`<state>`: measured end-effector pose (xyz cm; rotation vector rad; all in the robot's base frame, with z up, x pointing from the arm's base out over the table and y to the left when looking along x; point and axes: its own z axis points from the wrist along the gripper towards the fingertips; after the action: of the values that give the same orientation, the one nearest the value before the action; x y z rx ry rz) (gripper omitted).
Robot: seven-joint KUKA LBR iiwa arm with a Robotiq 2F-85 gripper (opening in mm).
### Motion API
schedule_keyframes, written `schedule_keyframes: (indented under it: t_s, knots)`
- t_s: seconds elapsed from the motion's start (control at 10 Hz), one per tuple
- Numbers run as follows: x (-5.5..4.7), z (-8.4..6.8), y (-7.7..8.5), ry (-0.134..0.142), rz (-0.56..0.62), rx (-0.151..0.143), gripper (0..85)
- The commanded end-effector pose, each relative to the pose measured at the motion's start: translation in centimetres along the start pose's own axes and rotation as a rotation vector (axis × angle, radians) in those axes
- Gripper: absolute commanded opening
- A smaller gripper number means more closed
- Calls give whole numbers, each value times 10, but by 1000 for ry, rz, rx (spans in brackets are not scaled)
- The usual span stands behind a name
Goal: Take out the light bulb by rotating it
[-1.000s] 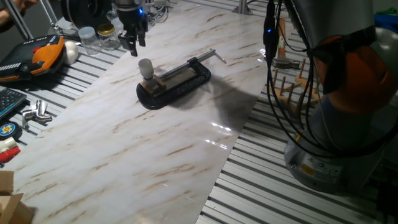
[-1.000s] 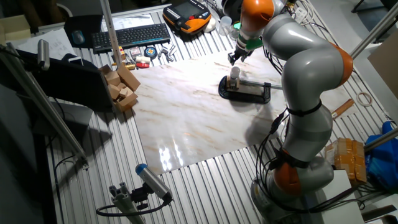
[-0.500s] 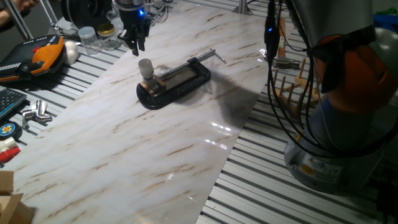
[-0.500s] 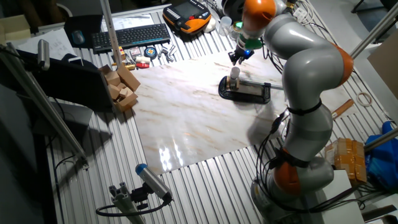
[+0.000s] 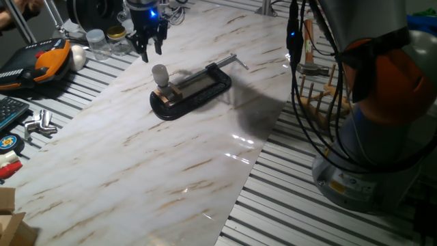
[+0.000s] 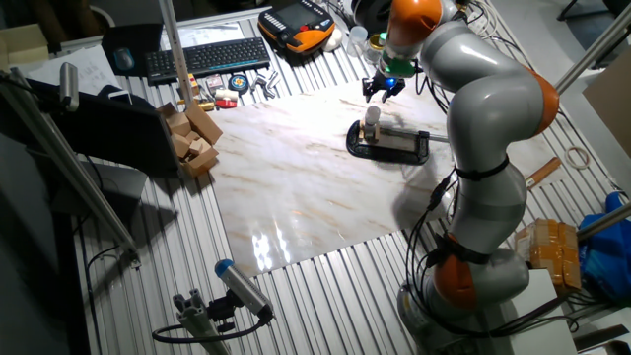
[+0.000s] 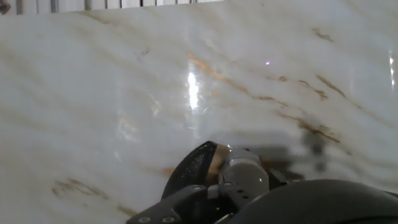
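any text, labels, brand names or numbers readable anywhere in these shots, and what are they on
None can be read.
Round blue and yellow badge at the table edge: printing too small to read.
Keyboard: key legends too small.
Orange and black handheld unit: no legible marking.
Black clamp, light bulb and tool: no visible lettering.
Hand view: blurred, no text.

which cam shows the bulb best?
One fixed view: the bulb stands clear and sharp on the clamp, below the pincer. The other fixed view shows it tiny. The hand view shows it blurred at the bottom edge.
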<state>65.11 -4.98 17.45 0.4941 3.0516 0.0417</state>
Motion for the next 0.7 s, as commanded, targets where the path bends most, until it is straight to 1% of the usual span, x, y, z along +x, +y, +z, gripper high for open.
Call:
schedule_keyframes:
  t_s: [0.0, 0.2, 0.3, 0.4, 0.5, 0.6]
  knots:
    - [0, 0, 0, -57, 1687, 82, 510]
    - [1, 0, 1, -53, 1800, 88, 510]
    - [1, 0, 2, -50, 1865, 94, 510]
    - [1, 1, 2, -42, 1930, 109, 510]
    - [1, 1, 2, -40, 2011, 115, 510]
    - [0, 1, 2, -46, 2052, 98, 510]
